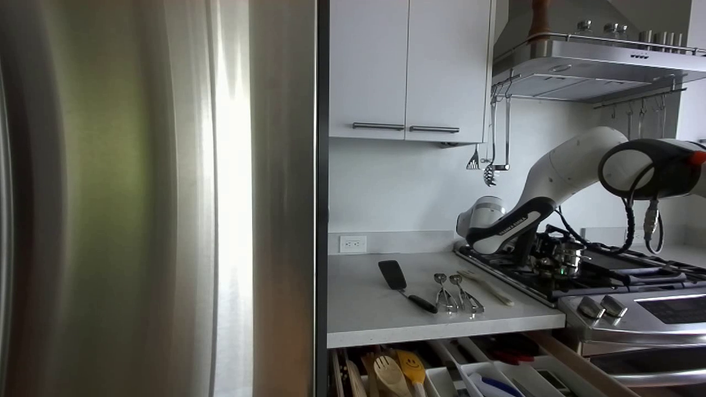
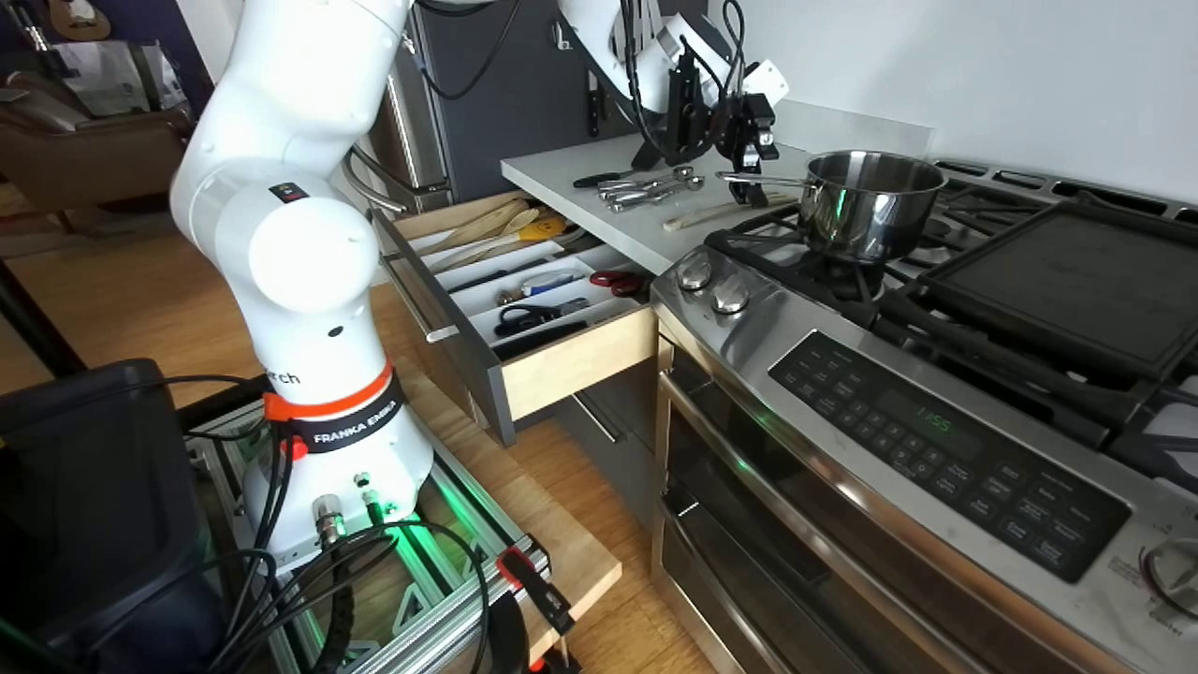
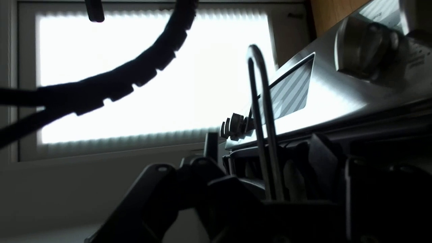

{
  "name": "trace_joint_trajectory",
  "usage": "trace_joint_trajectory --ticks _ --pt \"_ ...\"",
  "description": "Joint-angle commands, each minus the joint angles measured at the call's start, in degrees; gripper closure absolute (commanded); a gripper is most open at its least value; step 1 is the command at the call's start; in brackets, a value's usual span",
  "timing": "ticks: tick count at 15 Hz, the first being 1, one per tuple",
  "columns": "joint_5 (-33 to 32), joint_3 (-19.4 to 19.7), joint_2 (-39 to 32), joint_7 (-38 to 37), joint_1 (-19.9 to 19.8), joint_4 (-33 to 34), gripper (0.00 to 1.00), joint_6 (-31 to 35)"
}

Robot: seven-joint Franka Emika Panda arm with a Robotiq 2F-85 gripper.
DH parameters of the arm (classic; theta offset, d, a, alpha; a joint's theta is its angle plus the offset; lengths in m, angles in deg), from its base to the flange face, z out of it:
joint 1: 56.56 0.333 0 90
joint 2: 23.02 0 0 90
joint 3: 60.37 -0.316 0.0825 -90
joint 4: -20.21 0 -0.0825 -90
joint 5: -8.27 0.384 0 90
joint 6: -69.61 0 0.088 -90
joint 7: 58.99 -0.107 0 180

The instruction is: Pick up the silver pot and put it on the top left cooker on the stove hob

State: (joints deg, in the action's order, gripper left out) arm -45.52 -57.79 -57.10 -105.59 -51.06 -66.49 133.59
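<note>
The silver pot [image 1: 568, 256] stands upright on a front grate of the stove hob [image 2: 796, 301], its handle toward the counter. In an exterior view the pot [image 2: 875, 211] partly hides the top left cooker [image 2: 936, 227] behind it. My gripper [image 2: 756, 176] is at the outer part of the pot's handle. In the wrist view my gripper [image 3: 281, 153] is open, with the looped handle [image 3: 263, 118] showing between its dark fingers. Whether the fingers touch it I cannot tell. In an exterior view the arm [image 1: 513, 226] hides most of the gripper.
The counter [image 1: 375, 320] beside the hob holds a black spatula [image 1: 392, 275], two scoops [image 1: 458, 298] and a wooden utensil [image 1: 488, 289]. An open drawer [image 2: 580, 374] juts out below. A black griddle [image 2: 1067, 281] lies right of the pot. A range hood [image 1: 601, 66] hangs above.
</note>
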Motion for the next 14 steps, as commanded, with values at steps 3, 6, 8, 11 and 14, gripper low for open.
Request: trace_joint_trajectory --ticks 3,6,8,11,14 --pt "-0.94 0.30 -0.49 -3.58 1.33 0.16 0.57 -3.29" --pt "-1.34 0.28 -0.53 -3.33 1.33 0.15 0.71 -4.58" --pt "-1.61 0.22 -0.62 -2.30 1.20 0.26 0.64 -5.45" --pt "-1.96 0.35 -1.10 -0.92 0.93 0.74 0.60 -6.46" --pt "-2.78 0.42 -1.63 0.91 0.61 1.02 0.53 -7.38"
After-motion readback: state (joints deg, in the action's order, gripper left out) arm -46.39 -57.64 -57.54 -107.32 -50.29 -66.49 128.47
